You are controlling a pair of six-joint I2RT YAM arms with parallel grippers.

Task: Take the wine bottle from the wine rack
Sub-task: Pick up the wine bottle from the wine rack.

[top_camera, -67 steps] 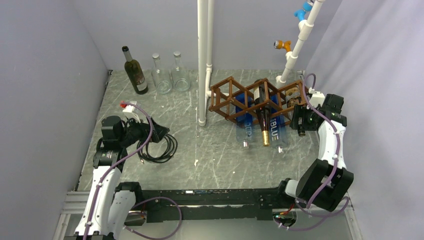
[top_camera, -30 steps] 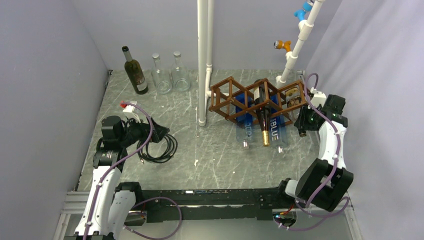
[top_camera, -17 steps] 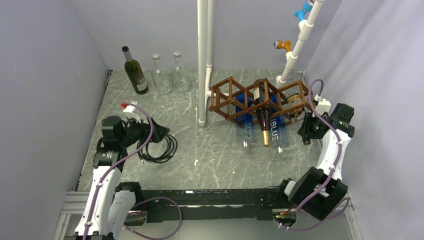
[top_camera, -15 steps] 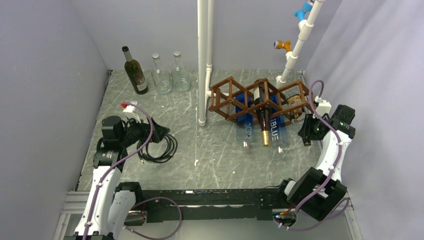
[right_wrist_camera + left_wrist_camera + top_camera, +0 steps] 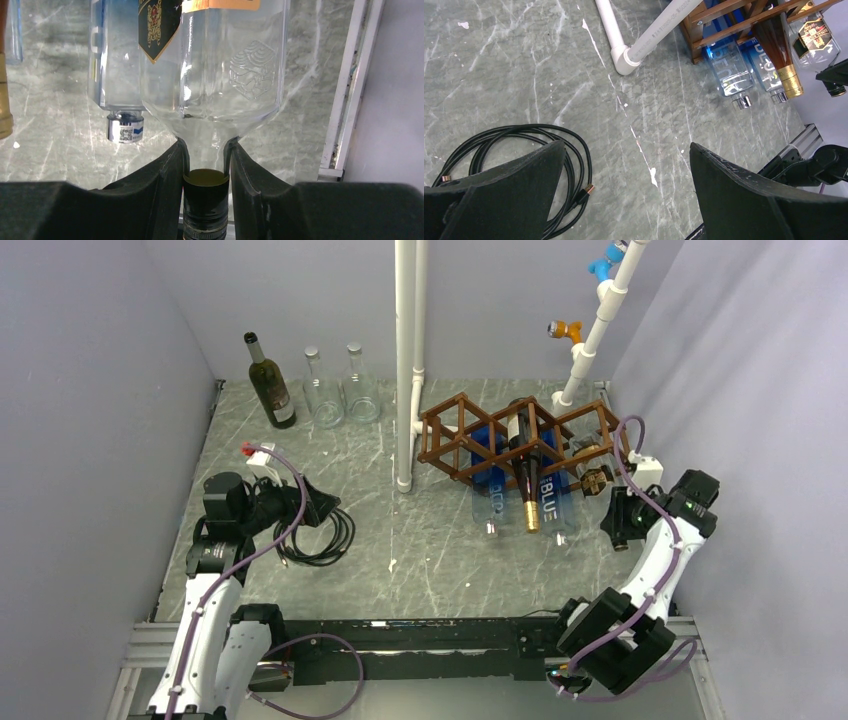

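The right tool (image 5: 206,152) is clamped narrow on the neck of the wine bottle (image 5: 225,75), its 2 dark fingers (image 5: 165,175) pressing either side just above the black screw cap. The wine bottle is clear glass, with a black-and-gold label and an orange sticker. In the overhead view it lies at the right end of the wine rack (image 5: 515,440), neck pointing to the near side of the rack and toward the arm's base. Most of its body shows in front of the rack's right cell; whether its base sits inside that cell cannot be told.

3 other bottles lie in the wine rack with their necks poking out on its near side. 1 is a dark bottle with a gold foil neck (image 5: 526,490) in the middle. The other 2 are clear bottles with blue lettering (image 5: 495,490), 1 on each side of the dark bottle.

A white pipe (image 5: 408,360) stands just left of the rack. Far left of the rack, at the back wall, stand a dark green bottle (image 5: 270,385) and 2 clear glass bottles (image 5: 325,390).

The left tool (image 5: 626,147) gapes wide with nothing between its fingers. It hangs over the worktop (image 5: 400,550) well left of the rack, above a coil of black cable (image 5: 524,145).
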